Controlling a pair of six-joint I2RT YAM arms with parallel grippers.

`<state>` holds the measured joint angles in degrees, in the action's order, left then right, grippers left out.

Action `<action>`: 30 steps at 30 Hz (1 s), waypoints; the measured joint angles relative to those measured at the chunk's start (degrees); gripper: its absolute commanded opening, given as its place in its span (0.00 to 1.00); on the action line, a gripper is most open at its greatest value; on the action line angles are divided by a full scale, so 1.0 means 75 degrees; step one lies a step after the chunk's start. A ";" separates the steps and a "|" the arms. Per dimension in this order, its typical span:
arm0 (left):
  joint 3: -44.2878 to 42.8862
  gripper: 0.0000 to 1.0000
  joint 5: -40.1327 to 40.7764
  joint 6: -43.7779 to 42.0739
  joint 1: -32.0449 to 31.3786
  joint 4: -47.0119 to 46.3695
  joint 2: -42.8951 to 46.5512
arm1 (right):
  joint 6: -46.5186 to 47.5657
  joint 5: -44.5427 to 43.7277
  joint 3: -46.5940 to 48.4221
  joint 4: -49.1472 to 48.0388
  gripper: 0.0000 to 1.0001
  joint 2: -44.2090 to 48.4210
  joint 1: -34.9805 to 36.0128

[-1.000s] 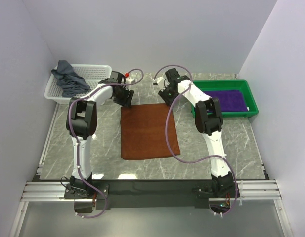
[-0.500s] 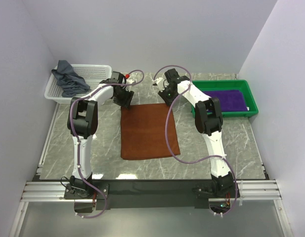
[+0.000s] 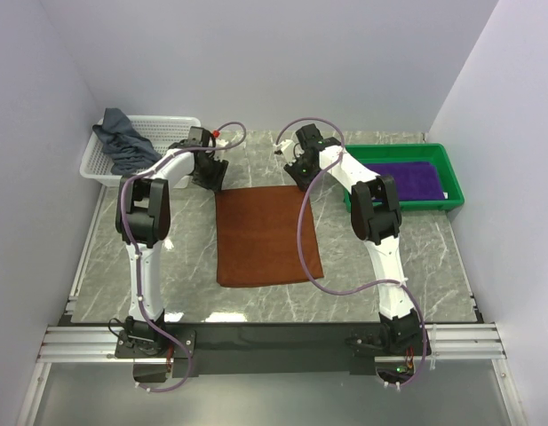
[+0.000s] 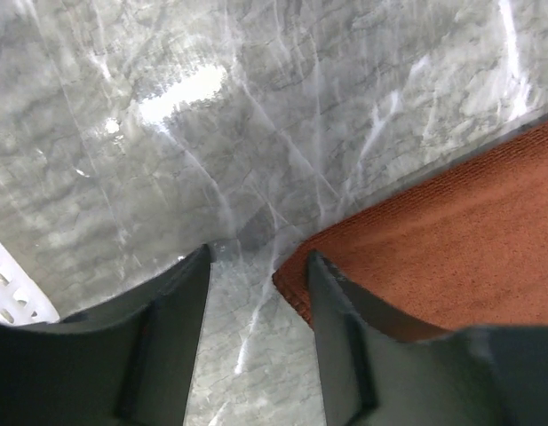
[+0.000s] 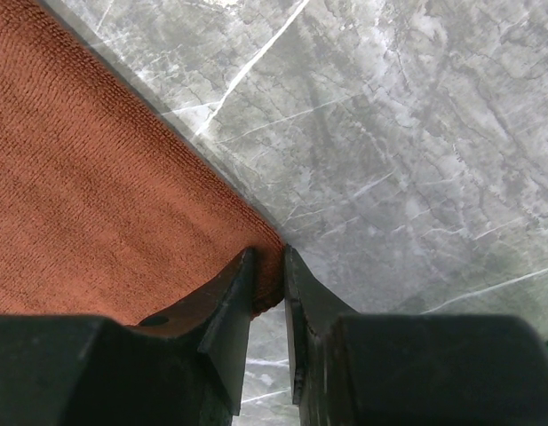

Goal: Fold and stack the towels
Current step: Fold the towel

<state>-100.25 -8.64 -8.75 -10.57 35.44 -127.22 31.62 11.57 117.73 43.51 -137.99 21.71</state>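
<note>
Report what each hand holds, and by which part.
Right hand is closing on the rust-brown towel at its far right corner. Left hand holds nothing: it is open at the towel's far left corner, not gripping it.

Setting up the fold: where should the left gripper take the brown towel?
Probably its far-left corner, from above, jaws straddling it. The brown towel lies flat, so only edges can be pinched, and the right gripper is closing on the far-right corner.

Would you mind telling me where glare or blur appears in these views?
Top external: even light, faint reflection near the front of the grey marble tabletop. Left wrist: a bright glare patch whitens the marble upper left. Right wrist: the rust-brown terry towel shows a sharp weave.
</note>
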 measured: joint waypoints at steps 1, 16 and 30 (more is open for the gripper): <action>0.0000 0.50 0.0003 0.0003 -0.0003 0.0000 0.0000 | 0.0000 0.0003 -0.0003 -0.0003 0.27 0.0006 0.0000; -0.0009 0.46 -0.0213 0.0055 -0.0029 0.0119 -0.0006 | -0.0023 0.0006 -0.0015 0.0000 0.22 0.0012 0.0009; -0.0178 0.35 0.0560 0.0449 -0.0338 0.0286 -0.0140 | -0.0023 0.0006 -0.0058 -0.0032 0.18 0.0032 0.0023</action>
<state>-101.58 -4.45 -5.39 -13.10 37.58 -128.27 31.44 11.62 117.30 43.27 -137.75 21.89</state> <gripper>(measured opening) 0.380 0.194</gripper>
